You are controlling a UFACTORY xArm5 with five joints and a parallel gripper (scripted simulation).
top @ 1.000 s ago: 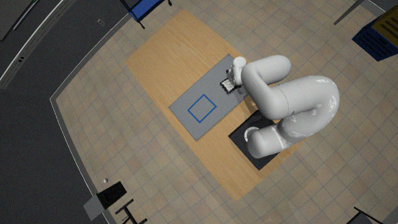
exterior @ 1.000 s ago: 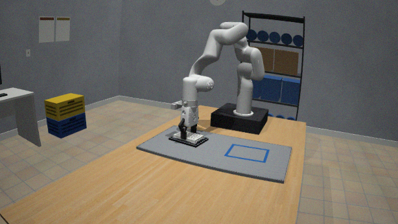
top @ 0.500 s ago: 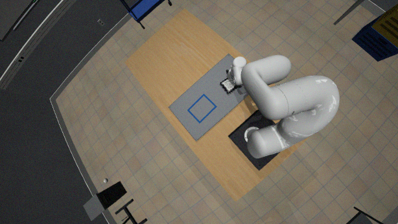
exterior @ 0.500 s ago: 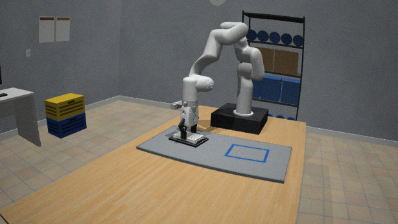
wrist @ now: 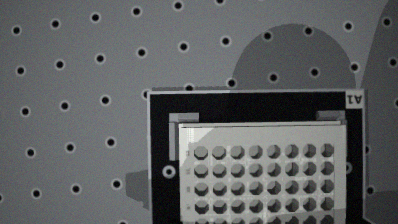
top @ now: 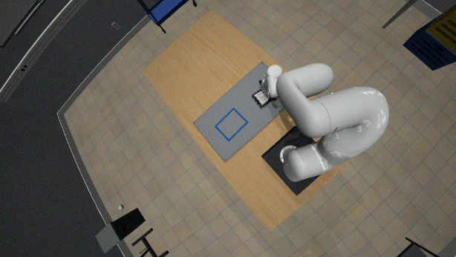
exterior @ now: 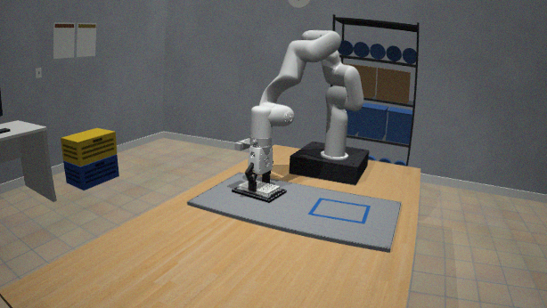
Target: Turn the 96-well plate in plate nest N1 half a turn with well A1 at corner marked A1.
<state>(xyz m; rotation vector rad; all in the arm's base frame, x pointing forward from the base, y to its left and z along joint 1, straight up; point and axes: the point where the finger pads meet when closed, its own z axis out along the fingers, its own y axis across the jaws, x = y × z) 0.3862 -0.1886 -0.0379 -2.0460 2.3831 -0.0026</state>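
Observation:
The white 96-well plate [wrist: 262,172] lies in the black plate nest N1 [wrist: 255,155], between grey corner locators. The nest's A1 mark [wrist: 354,99] is at its top right corner in the wrist view. The two plate corners near that edge look square; the cut-off corner is out of view. In the exterior view my gripper [exterior: 258,182] reaches straight down onto the plate [exterior: 259,190], with its dark fingers on the plate's sides, shut on it. From above the plate [top: 261,96] shows beside the wrist. The fingers are not visible in the wrist view.
The nest sits on a grey perforated mat [exterior: 294,209] on the wooden table. A blue square outline [exterior: 339,210] is marked on the mat to the right. The arm's black base [exterior: 329,166] stands behind the mat. A shelf rack [exterior: 379,89] stands at the back.

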